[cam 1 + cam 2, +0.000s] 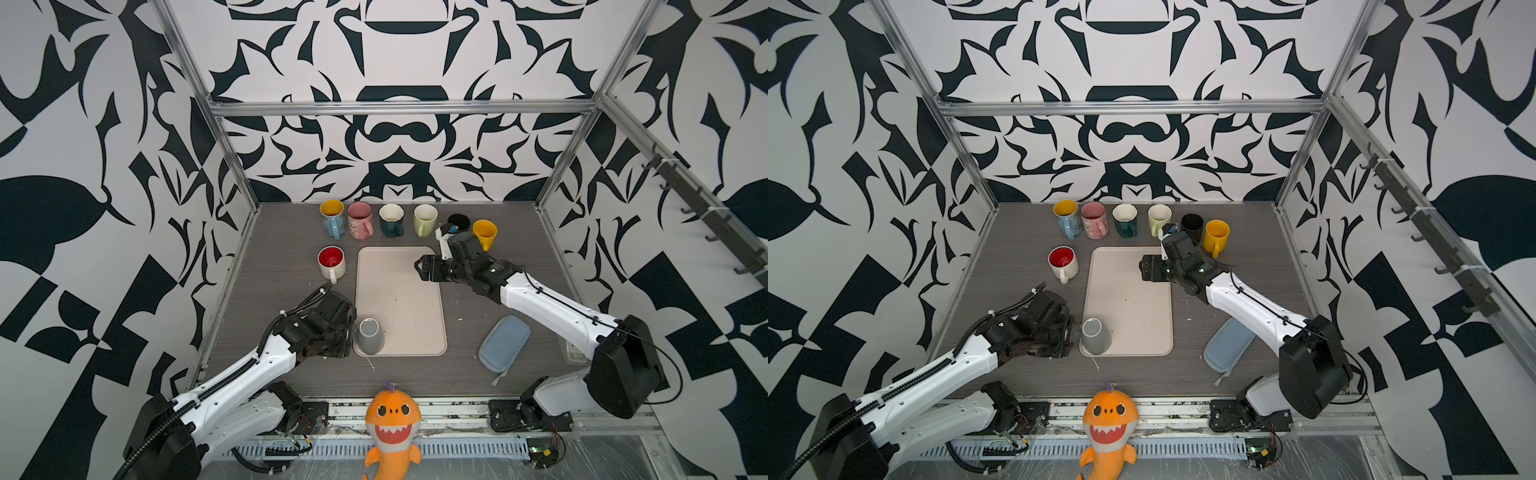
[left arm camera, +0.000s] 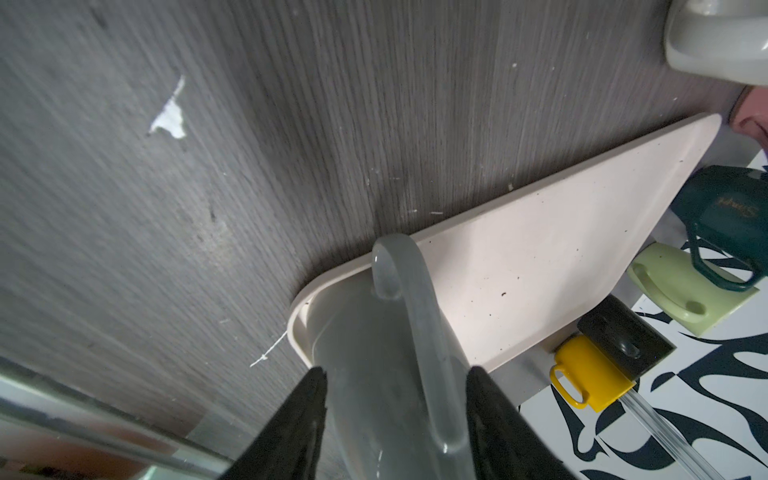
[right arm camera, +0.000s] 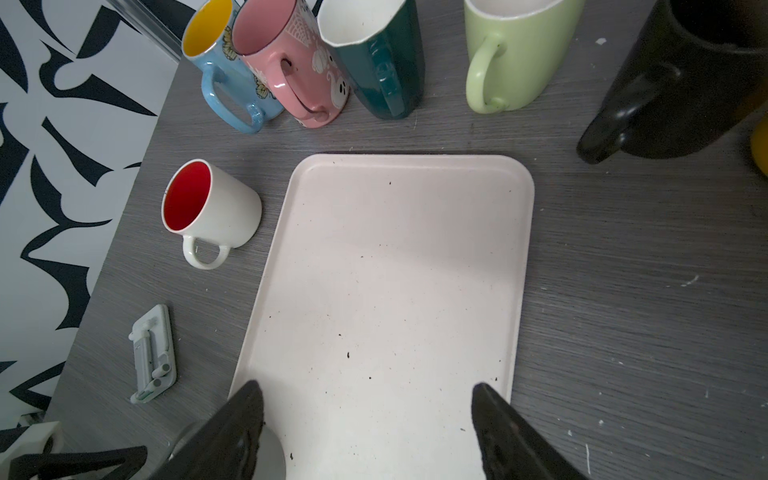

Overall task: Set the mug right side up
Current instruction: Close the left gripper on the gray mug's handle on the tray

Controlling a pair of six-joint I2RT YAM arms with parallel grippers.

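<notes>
A grey mug stands base up on the near left corner of the beige tray. My left gripper reaches it from the left. In the left wrist view its two black fingers are still part open at the mug, and the handle runs between them. My right gripper hovers open over the tray's far right part, holding nothing. The right wrist view shows its spread fingers above the bare tray.
Upright mugs line the back: blue, pink, dark green, light green, black, yellow. A white mug with a red inside stands left of the tray. A blue-grey case lies right; a shark toy sits in front.
</notes>
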